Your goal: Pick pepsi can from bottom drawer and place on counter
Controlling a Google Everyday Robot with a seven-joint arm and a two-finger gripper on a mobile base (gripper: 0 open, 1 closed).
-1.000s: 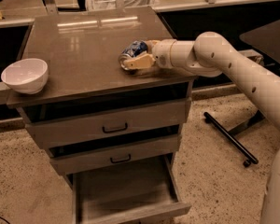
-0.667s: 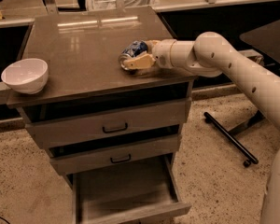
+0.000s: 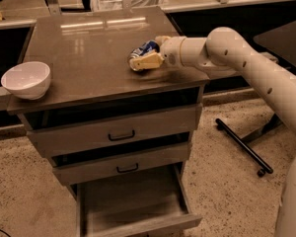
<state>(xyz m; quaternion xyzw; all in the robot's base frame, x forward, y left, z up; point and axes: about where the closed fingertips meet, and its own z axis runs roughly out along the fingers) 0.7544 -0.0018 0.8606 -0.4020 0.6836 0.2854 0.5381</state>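
The pepsi can [image 3: 141, 50], dark blue with a silver end, lies tilted on its side on the glossy grey-brown counter [image 3: 84, 53], right of the middle. My gripper [image 3: 149, 52] reaches in from the right and is open around the can, with one cream finger [image 3: 147, 61] in front of it and the other behind. The can rests on or just above the counter surface. The bottom drawer [image 3: 133, 206] is pulled out below, and its flat floor is bare.
A white bowl [image 3: 27, 79] sits at the counter's left front edge. Two closed drawer fronts with black bar handles [image 3: 121, 136] are above the open drawer. A dark table with black legs [image 3: 241, 144] stands to the right. My white arm [image 3: 256, 73] spans the right side.
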